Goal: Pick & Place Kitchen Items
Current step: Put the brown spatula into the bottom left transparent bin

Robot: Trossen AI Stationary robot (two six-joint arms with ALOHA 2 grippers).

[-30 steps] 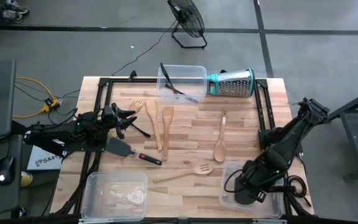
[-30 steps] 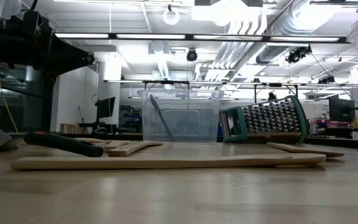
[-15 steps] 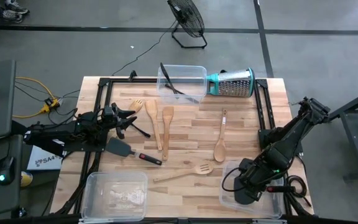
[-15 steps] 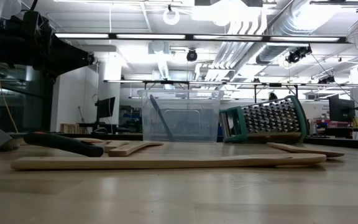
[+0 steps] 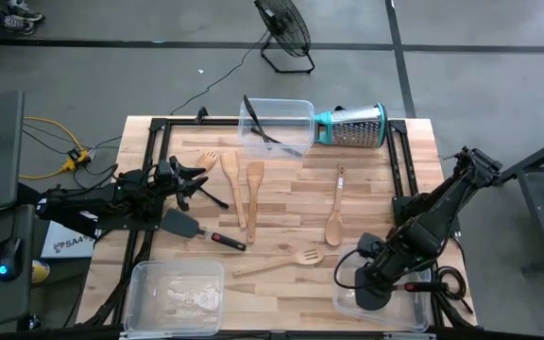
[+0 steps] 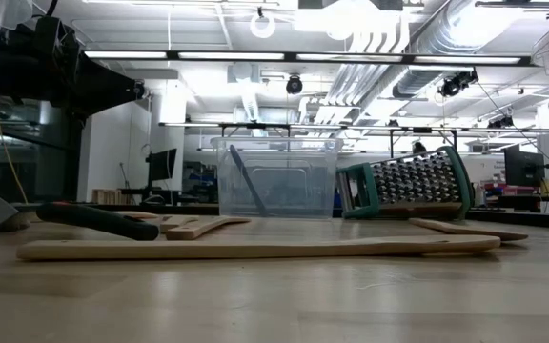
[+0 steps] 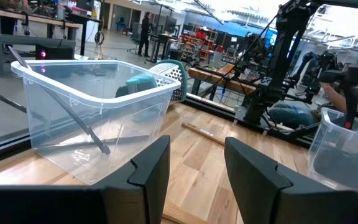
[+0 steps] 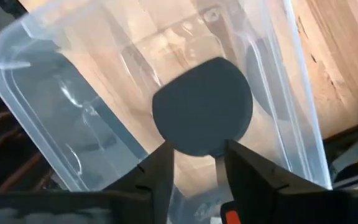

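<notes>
Right gripper [image 8: 194, 168] over the near-right clear bin [image 8: 36, 112], fingers parted either side of a black spatula's [image 8: 202, 115] neck, blade hanging inside the bin, perhaps just let go; left gripper [image 7: 194, 171] parked near the table's left edge, fingers apart, empty; wooden spoons [image 5: 334, 208] and forks [image 5: 281, 262] lying mid-table; thin black tool [image 5: 261, 127] in the far bin [image 5: 277, 106].

Pale wood-plank table [image 5: 366, 203] with black frame. Directly on it: clear bin [image 5: 276, 127] at far edge, steel cone grater [image 5: 352, 126] on its side just beside it; two clear bins at near edge, left [image 5: 176, 297] and right [image 5: 385, 288]. Loose wooden utensils mid-table: fork [image 5: 208, 161], two spatulas [image 5: 244, 189], spoon [image 5: 335, 212], slotted spatula [image 5: 281, 262]. Black spatula with red-black handle [image 5: 199, 229] near left side.
</notes>
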